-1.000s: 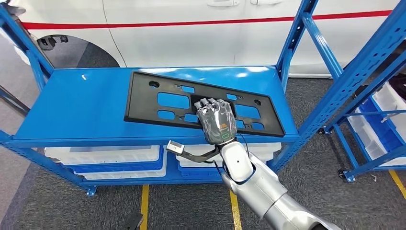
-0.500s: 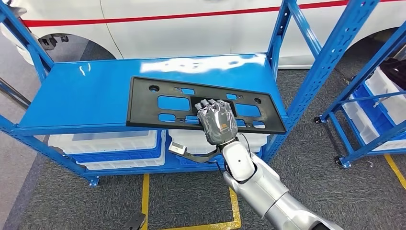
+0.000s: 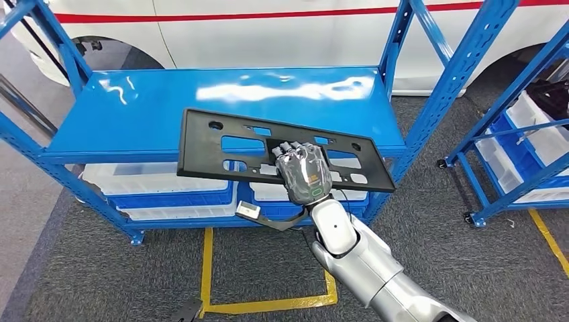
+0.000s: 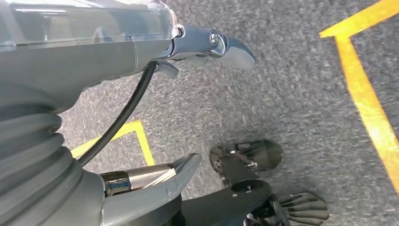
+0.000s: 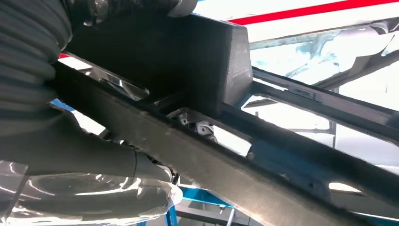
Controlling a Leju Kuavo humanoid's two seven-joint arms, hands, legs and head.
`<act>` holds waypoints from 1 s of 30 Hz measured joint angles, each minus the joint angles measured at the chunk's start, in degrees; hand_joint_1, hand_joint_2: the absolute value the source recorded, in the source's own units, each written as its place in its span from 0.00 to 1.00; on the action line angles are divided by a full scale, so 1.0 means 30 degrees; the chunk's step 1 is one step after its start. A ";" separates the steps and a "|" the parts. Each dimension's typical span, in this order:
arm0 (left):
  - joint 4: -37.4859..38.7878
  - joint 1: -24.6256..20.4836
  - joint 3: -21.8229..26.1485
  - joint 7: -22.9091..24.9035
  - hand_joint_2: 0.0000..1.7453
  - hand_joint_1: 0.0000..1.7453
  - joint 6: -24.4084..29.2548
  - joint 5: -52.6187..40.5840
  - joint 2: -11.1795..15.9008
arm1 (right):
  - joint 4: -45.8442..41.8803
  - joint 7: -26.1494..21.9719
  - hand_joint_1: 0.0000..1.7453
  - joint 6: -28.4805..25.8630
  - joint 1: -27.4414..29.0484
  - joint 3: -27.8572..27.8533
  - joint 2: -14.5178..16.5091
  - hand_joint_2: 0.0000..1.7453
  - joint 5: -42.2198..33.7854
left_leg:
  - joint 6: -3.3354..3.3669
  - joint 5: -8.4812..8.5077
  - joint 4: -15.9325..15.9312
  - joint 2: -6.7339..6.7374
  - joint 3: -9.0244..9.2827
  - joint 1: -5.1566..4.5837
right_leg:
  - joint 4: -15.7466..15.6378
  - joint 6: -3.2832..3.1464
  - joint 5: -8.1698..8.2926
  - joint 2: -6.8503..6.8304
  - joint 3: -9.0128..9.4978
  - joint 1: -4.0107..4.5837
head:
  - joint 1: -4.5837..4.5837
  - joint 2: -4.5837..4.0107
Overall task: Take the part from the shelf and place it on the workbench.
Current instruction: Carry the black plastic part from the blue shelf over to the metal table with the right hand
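Right hand has drawn the part past the shelf edge.

Black part, blue shelf, grey floor with yellow lines

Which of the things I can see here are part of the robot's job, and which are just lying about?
Part of the job:
- black panel, the part being taken
- right hand, gripping the panel at its near edge
- blue shelf, where the panel came from

Just lying about:
- white bins under the shelf
- white car behind
- second rack at the right
- yellow floor lines
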 joint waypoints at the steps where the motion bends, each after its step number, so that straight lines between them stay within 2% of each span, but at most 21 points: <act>1: -0.0002 -0.0030 0.0002 0.0002 1.00 0.00 0.0004 -0.0009 -0.0009 | 0.0046 -0.0106 1.00 -0.0002 -0.0019 -0.0078 -0.0004 1.00 -0.0075 | 0.0102 0.0223 0.0025 0.0034 -0.0234 -0.0005 | 0.0924 0.0062 -0.1006 0.0007 -0.0257 -0.0037 | 0.0013 0.0000; 2: -0.0004 -0.0049 0.0002 0.0005 1.00 0.00 0.0006 -0.0013 -0.0011 | 0.0091 -0.0211 1.00 -0.0002 -0.0036 -0.0149 -0.0002 1.00 -0.0137 | 0.0185 0.0427 0.0063 0.0036 -0.0527 -0.0016 | 0.2074 0.0113 -0.1969 0.0002 -0.0503 -0.0051 | 0.0027 0.0000; 3: -0.0004 -0.0055 0.0002 0.0009 1.00 0.00 0.0006 -0.0015 -0.0013 | 0.0137 -0.0313 1.00 -0.0004 -0.0040 -0.0206 0.0000 1.00 -0.0173 | 0.0209 0.0617 0.0132 0.0044 -0.0833 -0.0027 | 0.3262 0.0156 -0.2541 0.0001 -0.0691 -0.0065 | 0.0026 0.0000; 4: -0.0004 -0.0058 0.0002 0.0026 1.00 0.00 0.0006 -0.0014 -0.0015 | 0.0195 -0.0410 1.00 -0.0005 -0.0036 -0.0266 0.0004 1.00 -0.0187 | 0.0196 0.0799 0.0212 0.0053 -0.1150 -0.0034 | 0.4163 0.0184 -0.2622 0.0001 -0.0723 -0.0076 | 0.0026 0.0000; 5: -0.0004 -0.0059 0.0002 0.0047 1.00 0.00 0.0004 -0.0014 -0.0015 | 0.0258 -0.0479 1.00 -0.0005 -0.0034 -0.0316 0.0013 1.00 -0.0193 | 0.0175 0.0968 0.0297 0.0059 -0.1456 -0.0037 | 0.4526 0.0194 -0.2244 0.0000 -0.0520 -0.0092 | 0.0024 0.0000; 7: -0.0004 -0.0062 0.0002 0.0115 1.00 0.00 0.0007 -0.0020 -0.0015 | 0.0357 -0.0572 1.00 -0.0005 -0.0036 -0.0436 0.0056 1.00 -0.0202 | 0.0088 0.1275 0.0480 0.0058 -0.2008 -0.0038 | 0.3475 0.0143 -0.1080 0.0002 0.0754 -0.0128 | 0.0024 0.0000; 8: -0.0005 -0.0061 0.0002 0.0144 1.00 0.00 0.0007 -0.0031 -0.0015 | 0.0377 -0.0586 1.00 -0.0007 -0.0048 -0.0493 0.0113 1.00 -0.0202 | 0.0016 0.1405 0.0573 0.0048 -0.2221 -0.0063 | 0.2133 0.0075 -0.0982 0.0007 0.1756 -0.0103 | 0.0026 0.0000; 10: -0.0009 -0.0061 0.0004 0.0189 1.00 0.00 0.0011 -0.0075 -0.0015 | 0.0384 -0.0634 1.00 -0.0013 -0.0082 -0.0628 0.0250 1.00 -0.0200 | -0.0170 0.1726 0.0619 0.0039 -0.2471 -0.0090 | -0.0266 -0.0092 -0.1458 0.0032 0.3264 -0.0016 | 0.0009 0.0000; 11: -0.0011 -0.0065 0.0007 0.0204 1.00 0.00 0.0013 -0.0097 -0.0015 | 0.0393 -0.0676 1.00 -0.0016 -0.0095 -0.0703 0.0312 1.00 -0.0193 | -0.0274 0.1933 0.0555 0.0038 -0.2552 -0.0090 | -0.0988 -0.0177 -0.1709 0.0043 0.3602 0.0054 | 0.0004 0.0000; 13: -0.0011 -0.0048 0.0027 0.0228 1.00 0.00 0.0031 -0.0131 -0.0013 | 0.0455 -0.0765 1.00 -0.0020 -0.0067 -0.0836 0.0353 1.00 -0.0178 | -0.0480 0.2204 0.0419 0.0007 -0.2687 -0.0057 | -0.1248 -0.0420 -0.1402 -0.0001 0.3402 0.0055 | 0.0004 0.0000; 14: -0.0011 -0.0016 0.0036 0.0246 1.00 0.00 0.0045 -0.0147 -0.0011 | 0.0492 -0.0800 1.00 -0.0020 -0.0035 -0.0878 0.0364 1.00 -0.0158 | -0.0579 0.1898 0.0573 -0.0019 -0.2827 -0.0040 | -0.1317 -0.0609 -0.1177 -0.0039 0.3233 0.0018 | -0.0002 0.0000; 16: -0.0011 0.0047 0.0049 0.0279 1.00 0.00 0.0075 -0.0193 -0.0007 | 0.0539 -0.0840 1.00 -0.0016 0.0027 -0.0943 0.0399 1.00 -0.0124 | -0.0736 0.0244 0.1897 -0.0056 -0.3266 0.0002 | -0.1389 -0.0960 -0.0678 -0.0104 0.2771 -0.0061 | -0.0024 0.0000; 18: -0.0011 0.0048 0.0051 0.0295 1.00 0.00 0.0082 -0.0222 -0.0007 | 0.0559 -0.0856 1.00 -0.0013 0.0082 -0.1003 0.0428 1.00 -0.0106 | -0.0866 -0.1458 0.4307 -0.0054 -0.3738 0.0008 | -0.1315 -0.1084 -0.0231 -0.0107 0.2163 -0.0030 | -0.0038 0.0000; 19: -0.0011 0.0038 0.0049 0.0295 1.00 0.00 0.0082 -0.0231 -0.0007 | 0.0576 -0.0861 1.00 -0.0014 0.0118 -0.1027 0.0435 1.00 -0.0105 | -0.0917 -0.1762 0.5351 -0.0053 -0.3841 0.0009 | -0.1267 -0.1080 -0.0025 -0.0117 0.1862 -0.0014 | -0.0038 0.0000; 21: -0.0011 0.0038 0.0046 0.0297 1.00 0.00 0.0104 -0.0288 -0.0007 | 0.0603 -0.0876 1.00 -0.0018 0.0220 -0.1051 0.0439 1.00 -0.0096 | -0.0958 -0.0981 0.5875 -0.0052 -0.3278 0.0011 | -0.1117 -0.1032 0.0380 -0.0137 0.1190 -0.0008 | -0.0038 0.0000; 22: -0.0011 0.0035 0.0046 0.0302 1.00 0.00 0.0129 -0.0333 -0.0007 | 0.0606 -0.0887 1.00 -0.0020 0.0260 -0.1056 0.0441 1.00 -0.0091 | -0.0945 -0.0418 0.5216 -0.0054 -0.2564 0.0012 | -0.1015 -0.0985 0.0564 -0.0132 0.0864 -0.0017 | -0.0040 0.0000; 23: -0.0015 0.0018 0.0046 0.0313 1.00 0.00 0.0169 -0.0379 -0.0007 | 0.0603 -0.0905 1.00 -0.0020 0.0293 -0.1076 0.0448 1.00 -0.0085 | -0.0903 -0.0150 0.3994 -0.0063 -0.1491 -0.0003 | -0.0893 -0.0916 0.0745 -0.0119 0.0550 -0.0006 | -0.0044 0.0000; 25: -0.0025 -0.0029 0.0046 0.0333 1.00 0.00 0.0246 -0.0437 -0.0007 | 0.0594 -0.0942 1.00 -0.0024 0.0325 -0.1149 0.0474 1.00 -0.0082 | -0.0745 -0.0618 0.1258 -0.0091 0.0437 -0.0075 | -0.0744 -0.0729 0.1096 -0.0101 0.0176 0.0025 | -0.0027 0.0000; 26: -0.0031 -0.0046 0.0046 0.0340 1.00 0.00 0.0275 -0.0450 -0.0007 | 0.0590 -0.0956 1.00 -0.0025 0.0341 -0.1193 0.0490 1.00 -0.0082 | -0.0658 -0.0908 0.0397 -0.0104 0.0950 -0.0130 | -0.0762 -0.0620 0.1303 -0.0104 0.0088 0.0028 | -0.0020 0.0000; 28: -0.0031 -0.0024 0.0047 0.0355 1.00 0.00 0.0295 -0.0459 -0.0011 | 0.0595 -0.0973 1.00 -0.0027 0.0402 -0.1244 0.0494 1.00 -0.0082 | -0.0430 -0.0761 -0.0021 -0.0064 0.0864 -0.0128 | -0.0877 -0.0390 0.1666 -0.0088 -0.0020 0.0004 | -0.0009 0.0000; 30: -0.0029 -0.0003 0.0051 0.0379 1.00 0.00 0.0301 -0.0461 -0.0015 | 0.0599 -0.0985 1.00 -0.0027 0.0471 -0.1271 0.0475 1.00 -0.0082 | -0.0106 -0.0278 -0.0138 0.0028 0.0499 -0.0048 | -0.0531 -0.0166 0.1004 -0.0022 -0.0256 -0.0004 | 0.0011 0.0000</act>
